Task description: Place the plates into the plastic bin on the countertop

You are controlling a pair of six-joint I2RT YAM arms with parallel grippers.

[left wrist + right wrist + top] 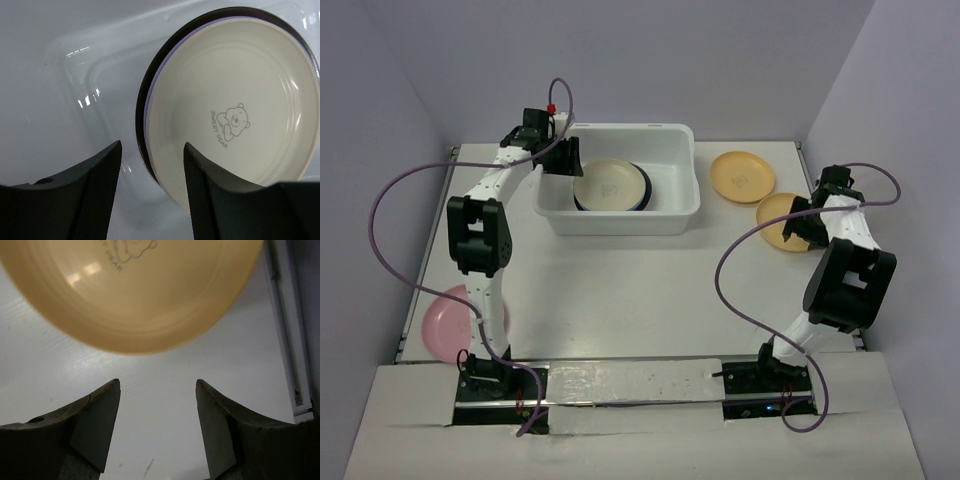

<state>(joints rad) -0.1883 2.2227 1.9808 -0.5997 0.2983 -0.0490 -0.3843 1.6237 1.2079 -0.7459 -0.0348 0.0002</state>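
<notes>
Bench (pixel 620 290): 2 yellow plates (pixel 742 176) (pixel 772 215), 1 pink plate (pixel 445 322); cream plate (pixel 607 183) in bin (pixel 620 222). L pincer (pixel 152 145) open over its edge. R pincer (pixel 157 382) open, yellow plate just ahead.

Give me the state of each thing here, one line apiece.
bin, upright on the table, holding plates.
cream plate, in the bin, atop other plates.
far yellow plate, flat on the table.
near yellow plate, flat on the table, before the right gripper.
pink plate, on the table, partly hidden.
left gripper, open, empty, over the bin.
right gripper, open, empty.
</notes>
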